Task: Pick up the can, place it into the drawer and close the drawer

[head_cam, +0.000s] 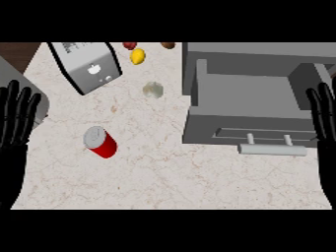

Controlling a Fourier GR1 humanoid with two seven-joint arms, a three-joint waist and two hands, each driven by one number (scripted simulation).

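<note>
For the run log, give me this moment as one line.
can: on counter, untouched | drawer: open, no can inside | left hand: open, resting | right hand: open, resting | step: pick not begun

I see a pale marbled counter [170,182]: red can [100,142] left of centre, toaster [89,65] top left, open grey drawer [257,98] right, yellow fruit [138,56] and pale lump [153,89] between.

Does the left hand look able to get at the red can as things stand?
Probably yes: only bare counter lies between the open left hand and the red can.
</note>
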